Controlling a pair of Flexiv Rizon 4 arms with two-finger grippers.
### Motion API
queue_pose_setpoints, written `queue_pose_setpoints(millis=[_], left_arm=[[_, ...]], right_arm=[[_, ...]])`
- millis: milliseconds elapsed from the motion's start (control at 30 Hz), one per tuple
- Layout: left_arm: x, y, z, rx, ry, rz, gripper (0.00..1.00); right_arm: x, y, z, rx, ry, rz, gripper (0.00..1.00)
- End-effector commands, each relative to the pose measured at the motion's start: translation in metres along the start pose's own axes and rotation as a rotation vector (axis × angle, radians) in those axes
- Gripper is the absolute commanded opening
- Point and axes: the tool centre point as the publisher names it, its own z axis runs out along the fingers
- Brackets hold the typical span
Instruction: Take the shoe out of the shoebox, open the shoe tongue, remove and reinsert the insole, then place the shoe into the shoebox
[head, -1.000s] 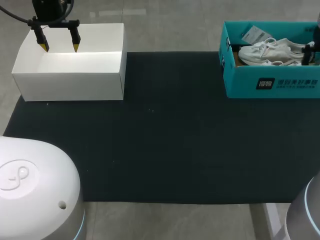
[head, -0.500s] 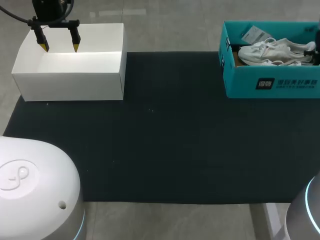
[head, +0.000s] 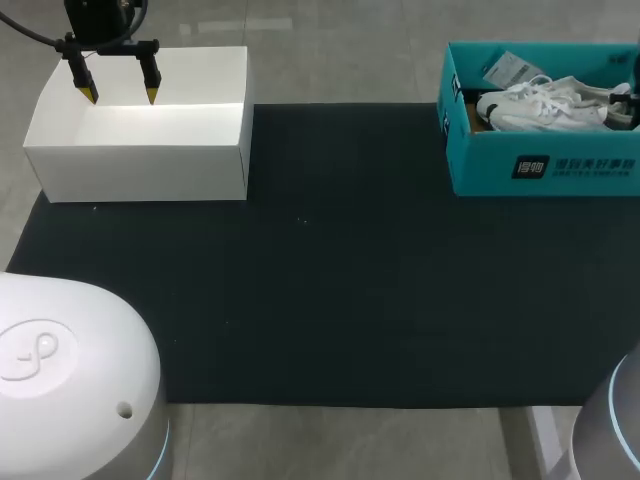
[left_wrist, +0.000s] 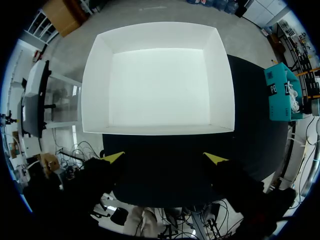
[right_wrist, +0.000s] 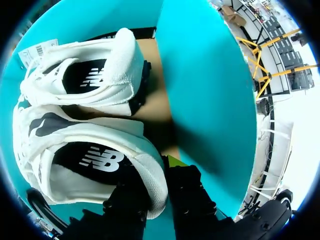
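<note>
Right gripper (right_wrist: 155, 174) seemingly clamps shoe (right_wrist: 100, 131) heel beside shoebox (right_wrist: 205, 75) wall.

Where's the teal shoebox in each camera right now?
Head view: teal shoebox at the mat's far right corner.
Left wrist view: small, across the mat from the white box.
Right wrist view: its wall stands beside the right gripper, shut on a shoe.
Shared landmark: the white shoes inside it.

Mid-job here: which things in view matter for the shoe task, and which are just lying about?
Job: shoebox, gripped shoe, right gripper.
Lying about: white box, other shoe, tag, mat.
</note>
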Motion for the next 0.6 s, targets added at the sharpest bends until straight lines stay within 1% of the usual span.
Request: queue_pose_setpoints(millis=[33,300,400,533,600], left_arm=[[0.000,0.000,0.000,-0.001,0.000,0.000,1.00],[0.000,0.000,0.000,-0.001,0.000,0.000,1.00],[0.000,0.000,0.000,-0.001,0.000,0.000,1.00],[0.000,0.000,0.000,-0.001,0.000,0.000,1.00],[0.000,0.000,0.000,-0.001,0.000,0.000,1.00]], right_arm=[[-0.003,-0.013,-0.023,-0.021,-0.004,0.001,0.00],[-0.001,-0.014,-0.057,-0.012,0.012,-0.016,0.00],[0.002,-0.015,-0.071,-0.026,0.017,-0.030,0.00],[0.007,-0.016,-0.084,-0.045,0.027,-0.041,0.00],[0.008,-0.016,-0.090,-0.059,0.033,-0.021,0.00]])
